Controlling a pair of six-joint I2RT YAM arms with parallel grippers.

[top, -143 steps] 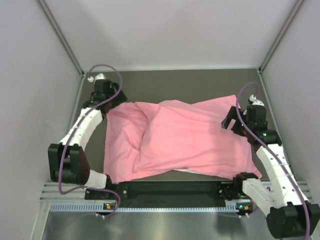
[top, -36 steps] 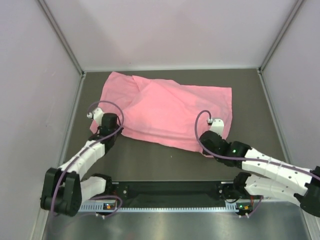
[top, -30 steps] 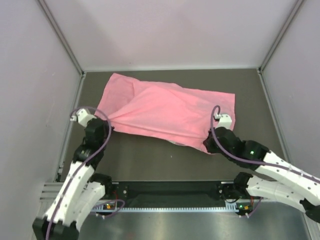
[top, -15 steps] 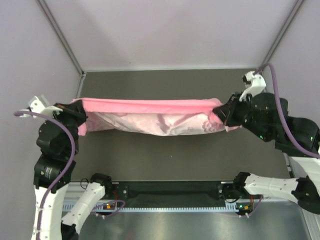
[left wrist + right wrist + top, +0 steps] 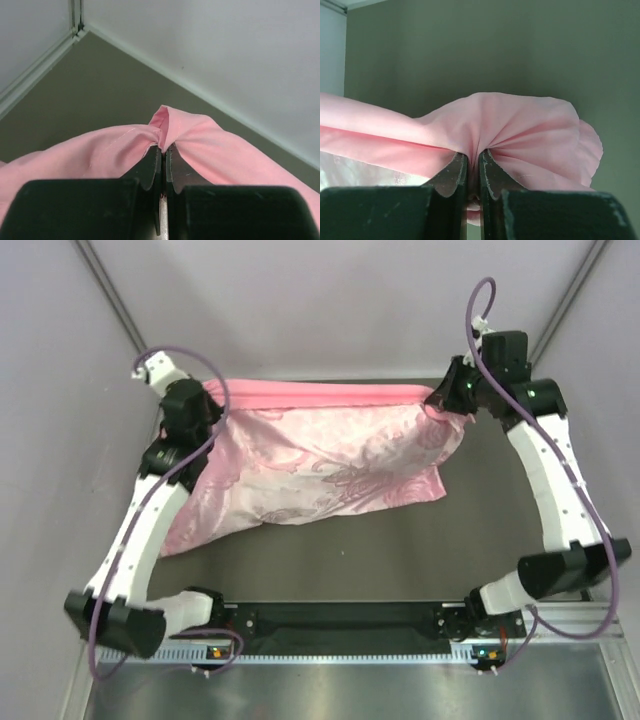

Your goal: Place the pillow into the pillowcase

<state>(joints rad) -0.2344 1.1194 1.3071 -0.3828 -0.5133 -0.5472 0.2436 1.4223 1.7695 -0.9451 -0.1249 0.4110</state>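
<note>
Pillowcase [image 5: 320, 465] strung between corners, pinched by left gripper [image 5: 205, 410] at ten o'clock, right gripper [image 5: 437, 400] at two. Could slip free: slick satin, small bites, any extra pull.

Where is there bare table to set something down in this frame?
Widest bare patch: the near strip of table between the pillowcase's lower edge and the base rail. A second lies at right, between the case's right edge and the right arm. The left and far side are crowded: the fabric drapes there.
</note>
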